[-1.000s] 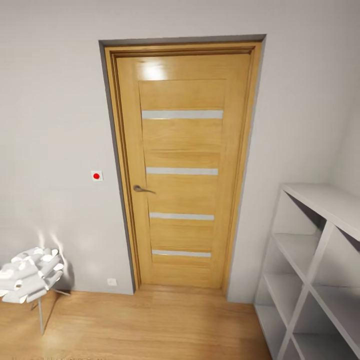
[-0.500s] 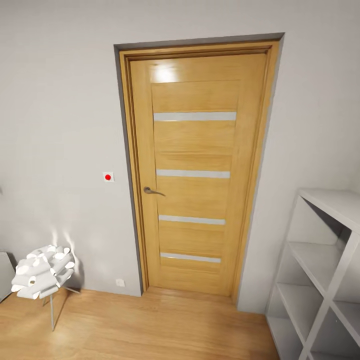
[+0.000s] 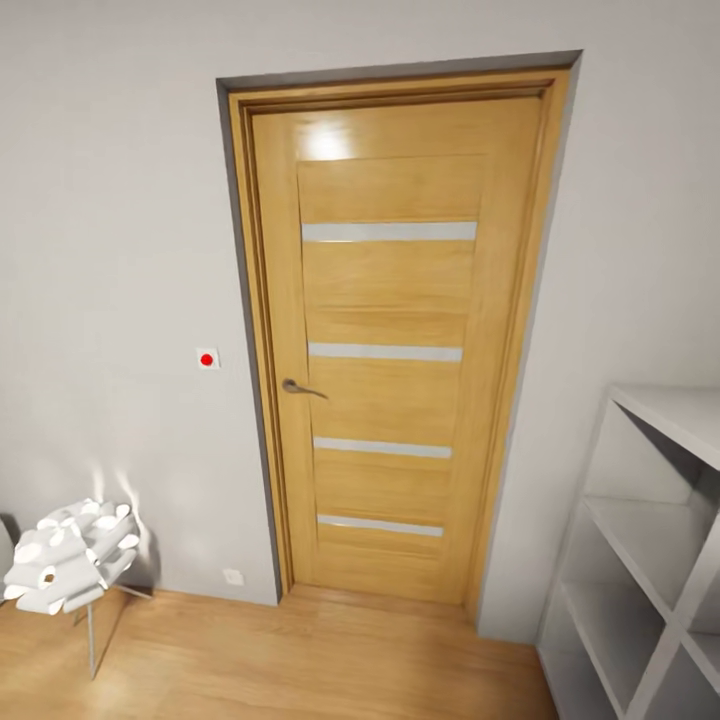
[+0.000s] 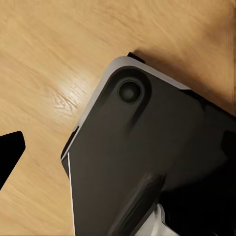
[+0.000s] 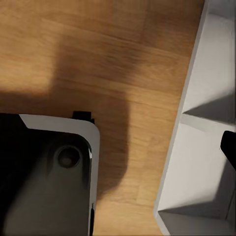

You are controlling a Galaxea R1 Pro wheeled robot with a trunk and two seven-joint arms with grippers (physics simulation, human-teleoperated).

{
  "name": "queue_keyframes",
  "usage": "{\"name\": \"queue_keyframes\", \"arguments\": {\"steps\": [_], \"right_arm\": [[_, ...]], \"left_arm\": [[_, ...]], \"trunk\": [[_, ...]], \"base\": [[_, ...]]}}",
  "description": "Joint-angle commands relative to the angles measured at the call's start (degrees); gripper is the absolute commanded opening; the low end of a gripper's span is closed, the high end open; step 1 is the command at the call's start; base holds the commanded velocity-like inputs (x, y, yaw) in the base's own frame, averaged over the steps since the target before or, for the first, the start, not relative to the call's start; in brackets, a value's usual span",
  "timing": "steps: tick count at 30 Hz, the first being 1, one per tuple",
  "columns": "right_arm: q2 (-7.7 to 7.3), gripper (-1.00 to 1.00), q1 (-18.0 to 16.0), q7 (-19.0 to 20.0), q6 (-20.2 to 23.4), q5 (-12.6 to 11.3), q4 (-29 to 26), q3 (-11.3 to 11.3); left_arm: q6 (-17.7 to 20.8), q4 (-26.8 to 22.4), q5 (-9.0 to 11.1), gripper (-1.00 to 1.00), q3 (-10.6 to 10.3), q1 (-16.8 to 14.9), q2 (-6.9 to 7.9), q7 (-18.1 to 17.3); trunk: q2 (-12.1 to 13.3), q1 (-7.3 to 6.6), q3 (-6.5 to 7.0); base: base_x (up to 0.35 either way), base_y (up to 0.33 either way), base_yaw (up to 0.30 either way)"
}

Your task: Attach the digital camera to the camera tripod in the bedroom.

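The digital camera and the camera tripod are out of view. The head view faces a closed light-wood door (image 3: 390, 350) with frosted strips and a metal handle (image 3: 297, 387), set in a light grey wall. In the left wrist view one black fingertip (image 4: 10, 152) sits at the picture's edge over the wood floor, beside my dark base (image 4: 147, 162). The right wrist view likewise has one black fingertip (image 5: 229, 147) at the edge, over a white shelf. Nothing lies between the fingers of either gripper.
A white shelf unit (image 3: 650, 540) stands against the wall right of the door. A white ruffled floor lamp (image 3: 68, 558) on thin legs stands at the left. A small switch with a red dot (image 3: 207, 359) is on the wall. Wood plank floor (image 3: 300, 660) lies before the door.
The whole head view has shifted: the door slid to the right in the picture, then slightly back, and looks a little larger. The camera moved, not the room's things.
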Motion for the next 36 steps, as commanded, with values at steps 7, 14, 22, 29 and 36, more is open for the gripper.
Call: {"name": "queue_keyframes", "arguments": {"steps": [7,14,22,29,36], "right_arm": [[-0.03,1.0,-0.1,-0.2,-0.3,0.5,0.2,0.1],[-0.02,1.0,-0.1,-0.3,-0.3,0.5,0.2,0.1],[0.22,1.0,-0.1,-0.5,-0.1,0.5,0.2,0.1],[0.17,1.0,-0.1,-0.5,-0.2,0.5,0.2,0.1],[0.1,1.0,-0.1,-0.5,-0.2,0.5,0.2,0.1]], "left_arm": [[-0.1,0.0,0.0,1.0,0.1,0.0,-0.02,0.2],[-0.1,0.0,0.0,1.0,0.1,0.0,-0.02,0.2],[-0.1,-0.1,0.0,1.0,0.1,0.0,0.03,0.2],[-0.2,-0.1,0.0,1.0,0.1,0.0,0.06,0.2],[-0.1,-0.1,0.0,1.0,0.1,0.0,0.06,0.2]], "trunk": [[0.0,0.05,-0.01],[0.0,0.05,-0.01],[0.0,0.05,-0.01],[0.0,0.05,-0.01],[0.0,0.05,-0.01]], "base": [[0.305,-0.133,0.0],[0.294,-0.194,0.0],[0.279,-0.225,0.047],[0.193,-0.159,0.222],[0.041,-0.033,0.261]]}}
